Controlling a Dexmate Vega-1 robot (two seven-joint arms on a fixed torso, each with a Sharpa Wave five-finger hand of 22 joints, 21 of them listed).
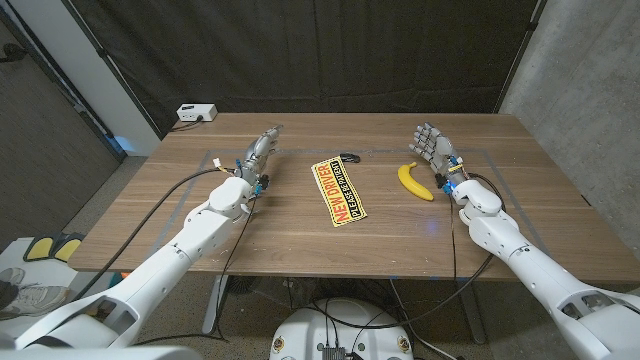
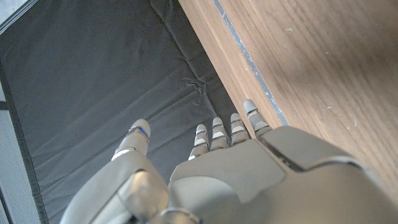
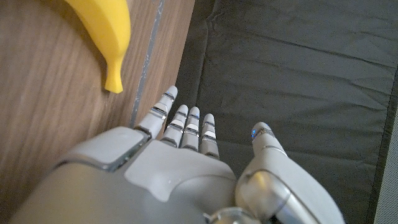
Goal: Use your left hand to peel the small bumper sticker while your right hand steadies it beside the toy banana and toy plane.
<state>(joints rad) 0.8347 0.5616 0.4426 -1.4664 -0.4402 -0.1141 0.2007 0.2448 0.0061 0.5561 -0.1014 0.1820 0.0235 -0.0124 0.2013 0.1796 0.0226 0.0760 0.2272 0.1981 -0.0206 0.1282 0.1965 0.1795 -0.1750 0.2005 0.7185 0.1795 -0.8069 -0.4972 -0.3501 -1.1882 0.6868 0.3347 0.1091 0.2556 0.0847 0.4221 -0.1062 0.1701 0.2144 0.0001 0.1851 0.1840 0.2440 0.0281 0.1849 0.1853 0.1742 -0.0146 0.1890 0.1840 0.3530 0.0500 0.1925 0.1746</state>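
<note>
Overhead, the bumper sticker [image 1: 340, 192] lies left of the toy banana [image 1: 414, 180].

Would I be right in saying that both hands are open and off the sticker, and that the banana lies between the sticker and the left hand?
Not quite: the banana lies between the sticker and the right hand, not the left hand, as the head view shows. The rest holds: both hands are open and off the sticker.
</note>
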